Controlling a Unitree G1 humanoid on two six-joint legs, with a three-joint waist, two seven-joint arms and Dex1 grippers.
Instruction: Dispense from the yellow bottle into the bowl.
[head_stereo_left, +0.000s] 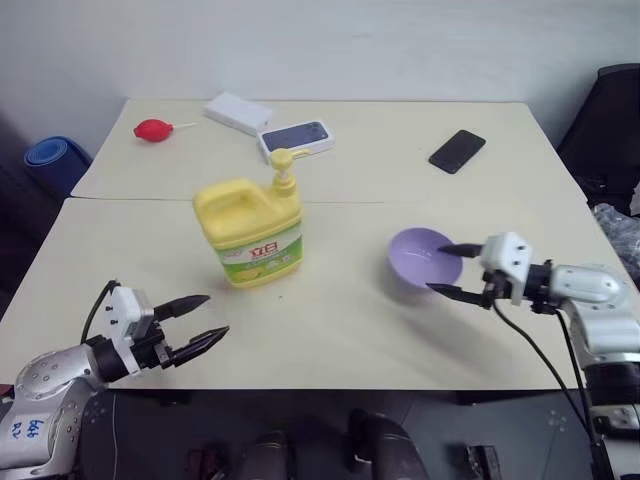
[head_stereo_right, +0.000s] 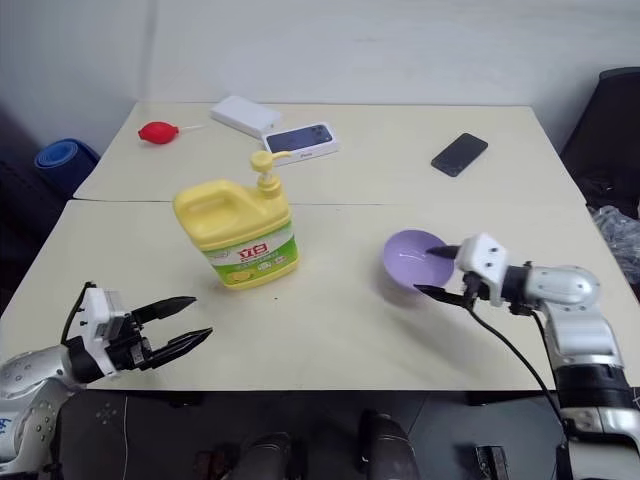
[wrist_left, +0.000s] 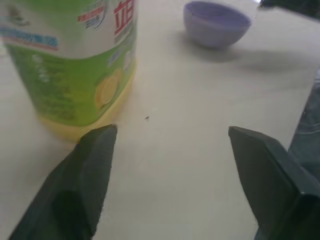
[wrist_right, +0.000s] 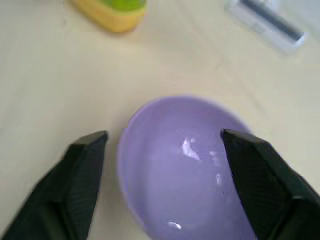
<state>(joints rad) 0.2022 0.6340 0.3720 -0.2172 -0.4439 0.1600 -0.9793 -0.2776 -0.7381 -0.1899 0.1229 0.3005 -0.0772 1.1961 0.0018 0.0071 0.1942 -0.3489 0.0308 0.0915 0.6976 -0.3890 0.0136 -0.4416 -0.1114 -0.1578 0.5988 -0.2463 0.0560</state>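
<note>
The yellow bottle (head_stereo_left: 250, 235) stands upright at the middle of the near table, its pump spout pointing away toward the right. The lavender bowl (head_stereo_left: 420, 258) sits to its right. My right gripper (head_stereo_left: 437, 268) is open at the bowl's right side, one finger over the rim and one by its near wall; in the right wrist view the bowl (wrist_right: 185, 170) lies between the spread fingers. My left gripper (head_stereo_left: 215, 318) is open and empty near the table's front edge, left of and nearer than the bottle (wrist_left: 75, 65).
On the far table lie a black phone (head_stereo_left: 457, 151), a white box (head_stereo_left: 238, 112), a phone on a white case (head_stereo_left: 297, 137) and a red bulb blower (head_stereo_left: 153, 130). A blue roll (head_stereo_left: 55, 160) sits off the table's left side.
</note>
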